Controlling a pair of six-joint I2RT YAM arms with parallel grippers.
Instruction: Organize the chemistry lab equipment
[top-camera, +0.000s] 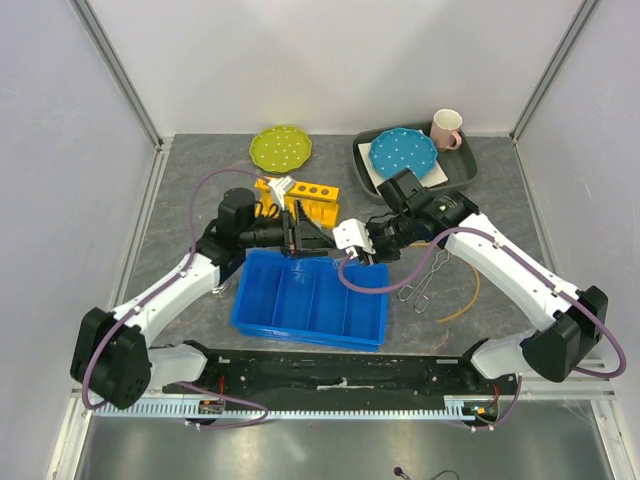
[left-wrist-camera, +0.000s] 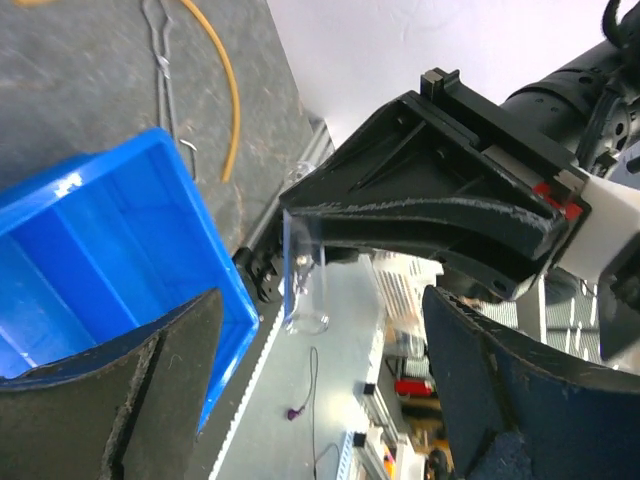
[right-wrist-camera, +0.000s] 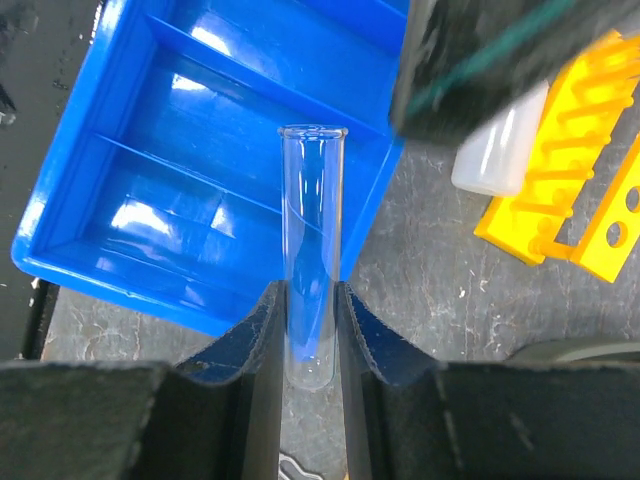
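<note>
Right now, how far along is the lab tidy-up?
Done: nothing visible; the blue tray compartments look empty. In hand: the right fingers are shut on a clear test tube near the tray's edge, with the left fingers open close by. Left: metal tongs and tan tube lie right of the tray; the white bottle sits by the yellow rack behind it.

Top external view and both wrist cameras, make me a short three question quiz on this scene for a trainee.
1. Which gripper is shut on the clear test tube? A) left B) right C) neither
2. True or false: the metal tongs lie on the table, outside the blue bin.
3. Fill in: the dotted plate nearest the yellow rack is ___ in colour.
Key: 1 B, the right gripper; 2 true; 3 green.
</note>
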